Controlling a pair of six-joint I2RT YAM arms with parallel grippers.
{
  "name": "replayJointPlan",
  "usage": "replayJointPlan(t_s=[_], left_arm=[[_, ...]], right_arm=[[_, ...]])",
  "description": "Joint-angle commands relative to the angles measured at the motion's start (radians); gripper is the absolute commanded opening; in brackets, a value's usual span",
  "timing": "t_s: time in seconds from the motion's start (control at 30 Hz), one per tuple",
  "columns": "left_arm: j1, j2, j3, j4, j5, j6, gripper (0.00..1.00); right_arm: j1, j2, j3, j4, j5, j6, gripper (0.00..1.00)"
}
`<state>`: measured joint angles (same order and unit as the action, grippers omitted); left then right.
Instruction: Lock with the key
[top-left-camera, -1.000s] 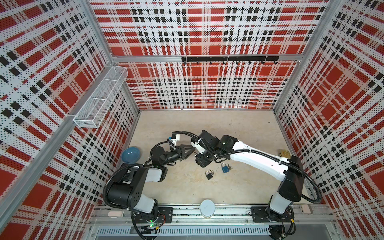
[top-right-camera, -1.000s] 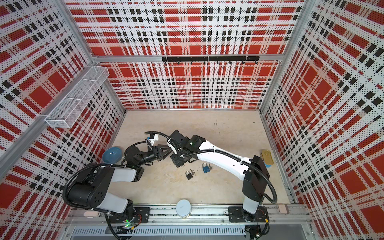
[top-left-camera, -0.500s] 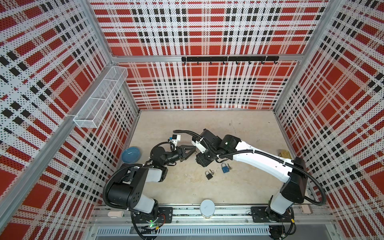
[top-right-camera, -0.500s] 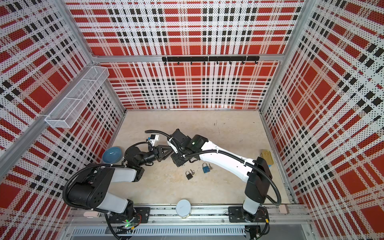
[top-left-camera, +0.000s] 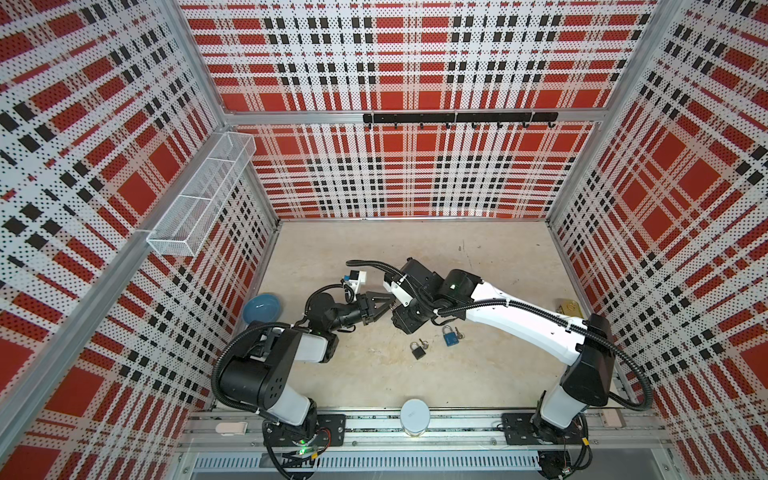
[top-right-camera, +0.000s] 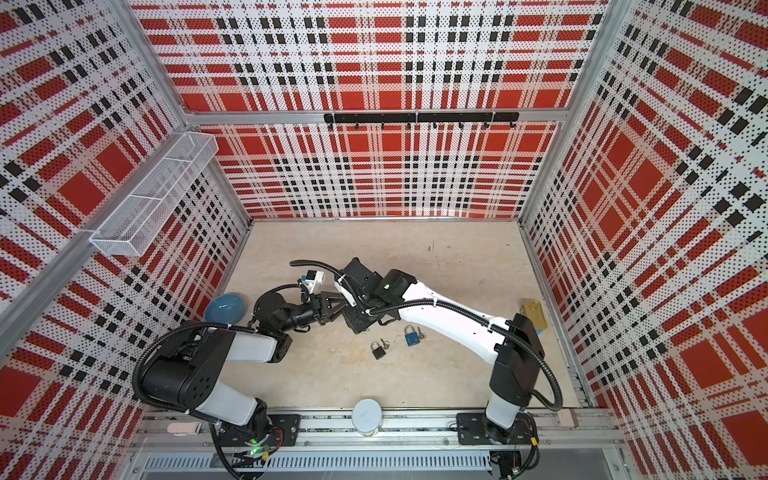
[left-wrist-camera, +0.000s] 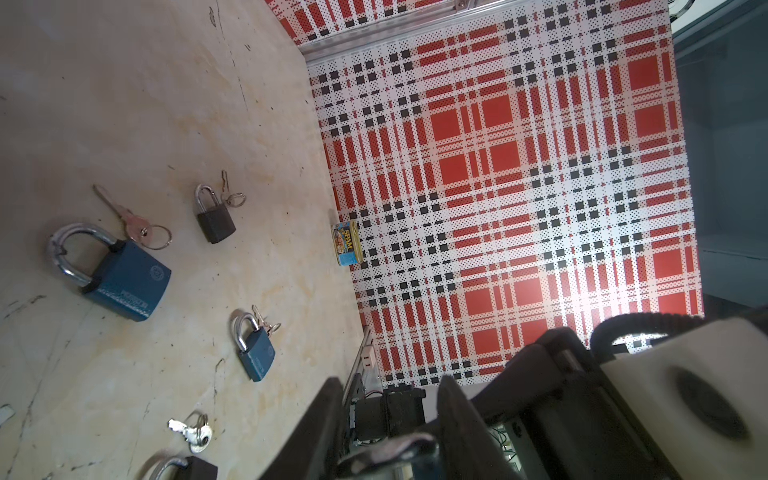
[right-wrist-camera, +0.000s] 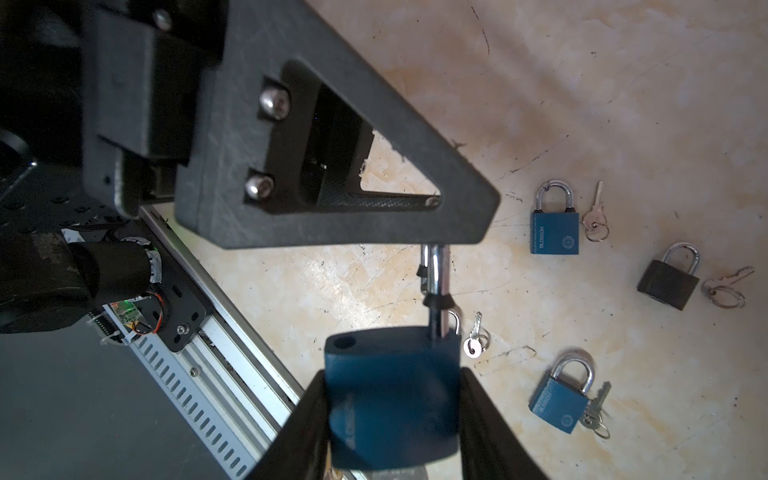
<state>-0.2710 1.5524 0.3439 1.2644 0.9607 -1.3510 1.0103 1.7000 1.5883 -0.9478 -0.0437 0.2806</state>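
We have the blue padlock off the counter, in the air between the two arms near the middle of the cell. Our right hand is clamped on its body, one finger against each side. Our left hand is pinched narrow on the top of the shackle, which runs from the body up under the left finger. So the pick-up and the two-handed hold look done.

The locking itself does not. One leg of the shackle sits in the body while the other socket stands empty, so we judge the lock open, with the shackle swung aside. What we think is left is to turn the shackle back over that socket, press it home, and then work the key. We cannot see this padlock's key, because its keyhole face is hidden in every view.

On the counter lie spare padlocks, apart from the held one: a blue one, a black one and another blue. Each has keys just beside it.
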Motion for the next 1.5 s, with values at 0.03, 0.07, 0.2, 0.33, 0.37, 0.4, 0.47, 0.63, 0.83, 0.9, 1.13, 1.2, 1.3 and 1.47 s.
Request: replayJointPlan(t_s=[0.03, 0.07, 0.2, 0.33, 0.37, 0.4, 0.47, 0.63, 0.83, 0.9, 1.13, 1.2, 1.3, 1.47], left_arm=[[-0.008, -0.037, -0.002, 0.051, 0.03, -0.046, 0.39], [-0.007, -0.042, -0.006, 0.05, 0.029, -0.047, 0.39], [-0.006, -0.058, -0.017, 0.049, 0.024, -0.052, 0.37], [-0.006, -0.068, -0.026, 0.048, 0.021, -0.055, 0.37], [-0.007, -0.068, -0.028, 0.047, 0.021, -0.056, 0.38], [-0.006, -0.07, -0.029, 0.046, 0.021, -0.056, 0.38], [-0.007, -0.068, -0.032, 0.047, 0.021, -0.058, 0.38], [-0.008, -0.066, -0.033, 0.046, 0.019, -0.057, 0.39], [-0.01, -0.063, -0.036, 0.046, 0.02, -0.06, 0.38], [-0.013, -0.066, -0.039, 0.046, 0.021, -0.063, 0.36], [-0.015, -0.078, -0.047, 0.044, 0.02, -0.068, 0.36], [-0.015, -0.083, -0.049, 0.043, 0.02, -0.07, 0.36], [-0.016, -0.093, -0.054, 0.04, 0.017, -0.071, 0.36], [-0.015, -0.097, -0.058, 0.029, 0.016, -0.067, 0.36]], right_arm=[[-0.005, -0.031, 0.029, 0.02, 0.008, 0.002, 0.2], [-0.006, -0.033, 0.027, 0.021, 0.007, 0.002, 0.2], [-0.012, -0.036, 0.032, 0.013, 0.016, -0.001, 0.2], [-0.016, -0.04, 0.027, 0.02, 0.004, 0.003, 0.2], [-0.016, -0.04, 0.025, 0.022, 0.001, 0.003, 0.2], [-0.016, -0.039, 0.023, 0.022, 0.0, 0.005, 0.2], [-0.016, -0.038, 0.021, 0.024, 0.001, 0.004, 0.19], [-0.016, -0.038, 0.021, 0.023, 0.001, 0.005, 0.19], [-0.017, -0.033, 0.025, 0.022, -0.001, 0.003, 0.19], [-0.017, -0.031, 0.026, 0.02, 0.0, 0.003, 0.19], [-0.017, -0.03, 0.027, 0.018, 0.001, 0.003, 0.19], [-0.017, -0.03, 0.027, 0.017, 0.001, 0.003, 0.19], [-0.018, -0.03, 0.027, 0.018, 0.0, 0.004, 0.19], [-0.018, -0.03, 0.028, 0.017, -0.001, 0.004, 0.19]])
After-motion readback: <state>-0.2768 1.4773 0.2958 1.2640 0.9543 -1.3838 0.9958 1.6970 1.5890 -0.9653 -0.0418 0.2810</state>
